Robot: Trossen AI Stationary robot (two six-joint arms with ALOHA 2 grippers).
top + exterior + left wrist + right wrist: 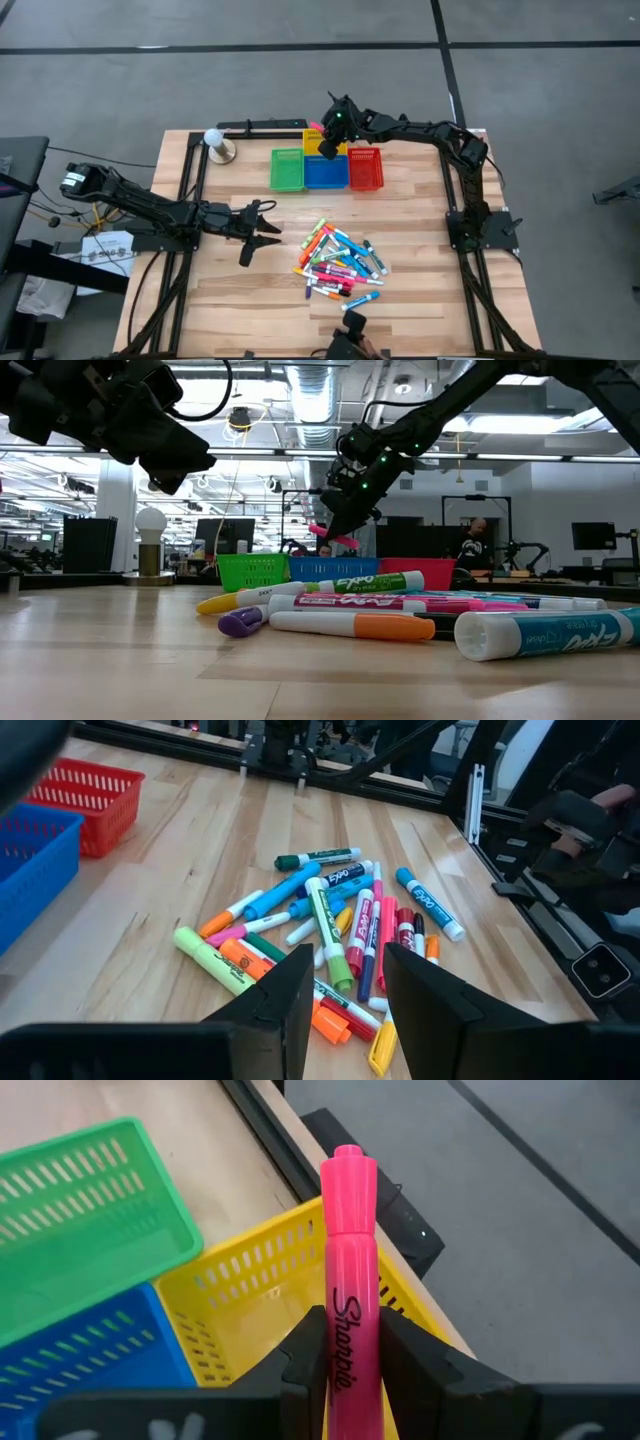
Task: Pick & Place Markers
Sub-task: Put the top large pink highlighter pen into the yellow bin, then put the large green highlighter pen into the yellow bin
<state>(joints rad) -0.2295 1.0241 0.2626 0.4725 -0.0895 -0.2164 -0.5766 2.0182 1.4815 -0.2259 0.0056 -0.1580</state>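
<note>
The right gripper (345, 1355) clamps a pink marker (348, 1270), lettered "Sharpie", above the yellow basket (240, 1290). Beside that basket sit one green basket (287, 168), one blue basket (325, 171) and one red basket (365, 168). The left gripper (262, 231), fingers apart and holding nothing, hangs nearer than the baskets, beside the markers (340, 262) heaped there, several reading "EXPO".

Bare table (240, 290) left of markers (340, 265) (baskets (326, 168) behind) — open.
</note>
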